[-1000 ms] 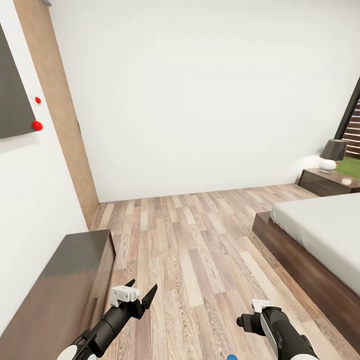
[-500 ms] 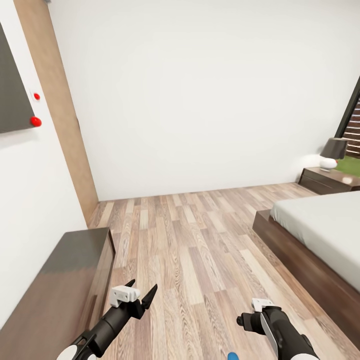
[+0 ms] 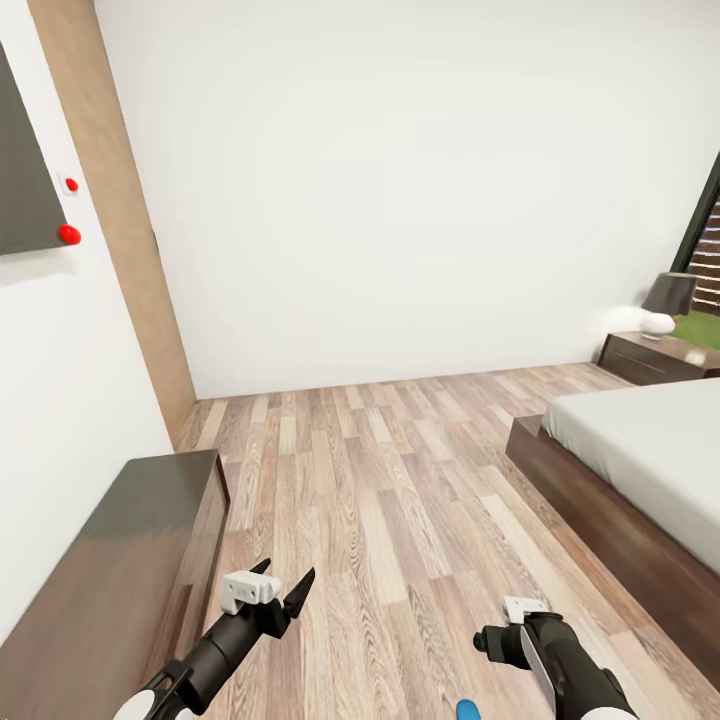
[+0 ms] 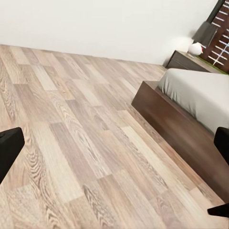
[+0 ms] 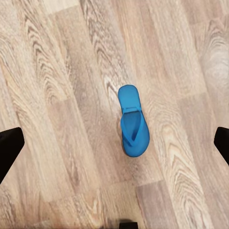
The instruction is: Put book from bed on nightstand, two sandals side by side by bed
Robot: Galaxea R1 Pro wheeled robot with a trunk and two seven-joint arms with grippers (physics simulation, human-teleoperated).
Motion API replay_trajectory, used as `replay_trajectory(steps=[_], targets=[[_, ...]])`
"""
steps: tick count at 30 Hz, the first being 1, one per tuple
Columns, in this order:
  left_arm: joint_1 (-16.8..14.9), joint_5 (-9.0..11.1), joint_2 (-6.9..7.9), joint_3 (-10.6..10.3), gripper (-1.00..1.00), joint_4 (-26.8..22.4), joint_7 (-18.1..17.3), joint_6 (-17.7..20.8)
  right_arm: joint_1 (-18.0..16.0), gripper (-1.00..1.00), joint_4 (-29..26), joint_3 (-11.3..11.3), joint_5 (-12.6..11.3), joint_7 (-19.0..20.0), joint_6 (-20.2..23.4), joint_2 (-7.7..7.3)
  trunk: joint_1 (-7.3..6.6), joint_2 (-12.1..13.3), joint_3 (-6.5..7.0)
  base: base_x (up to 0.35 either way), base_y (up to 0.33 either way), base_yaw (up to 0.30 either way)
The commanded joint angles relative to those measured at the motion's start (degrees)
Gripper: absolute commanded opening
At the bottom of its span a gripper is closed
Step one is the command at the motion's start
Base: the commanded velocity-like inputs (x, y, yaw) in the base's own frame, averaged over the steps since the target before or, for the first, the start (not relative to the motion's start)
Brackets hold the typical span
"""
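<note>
Right hand [image 5: 114, 143] wide open, empty, seemingly above sandal [image 5: 133, 120].

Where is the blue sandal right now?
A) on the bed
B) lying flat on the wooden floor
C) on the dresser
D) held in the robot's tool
B: the blue sandal lies flat on the wood-plank floor, with the right tool's dark fingertips wide apart and nothing between them.

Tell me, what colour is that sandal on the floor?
The sandal is bright blue, straps included. The right wrist view shows it best, lying flat on the wood planks.
</note>
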Motion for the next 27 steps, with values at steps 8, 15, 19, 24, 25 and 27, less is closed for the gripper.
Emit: replay_trajectory(steps=[8,15,19,24,25,27], targets=[[0.0,0.61,-0.02,0.05,1.0,-0.07,-0.15,0.55,-0.03,1.0,-0.13,-0.26,2.27,-0.54,0.16,0.06,1.76,-3.25,-1.49,0.0,0.0,0.0],[0.0,0.61,-0.02,0.05,1.0,-0.07,-0.14,0.55,-0.03,1.0,-0.1,-0.23,3.77,-9.57,0.01,0.07,3.3,-6.06,-2.74,0.0,0.0,0.0],[0.0,0.61,-0.02,0.05,1.0,-0.07,-0.14,0.55,-0.03,1.0,-0.09,-0.23,3.84,-10.4,-0.14,0.07,4.18,-7.66,-3.46,0.0,0.0,0.0],[0.0,0.61,-0.02,0.05,1.0,-0.07,-0.14,0.55,-0.03,1.0,-0.09,-0.23,3.86,-10.59,-0.25,0.07,5.28,-9.67,-4.36,0.0,0.0,0.0],[0.0,0.61,-0.02,0.05,1.0,-0.07,-0.14,0.55,-0.03,1.0,-0.09,-0.23,3.86,-10.6,-0.26,0.07,5.5,-10.07,-4.54,0.0,0.0,0.0],[0.0,0.61,-0.02,0.05,1.0,-0.07,-0.14,0.55,-0.03,1.0,-0.09,-0.23,3.86,-10.62,-0.28,0.07,5.94,-10.87,-4.9,0.0,0.0,0.0]])
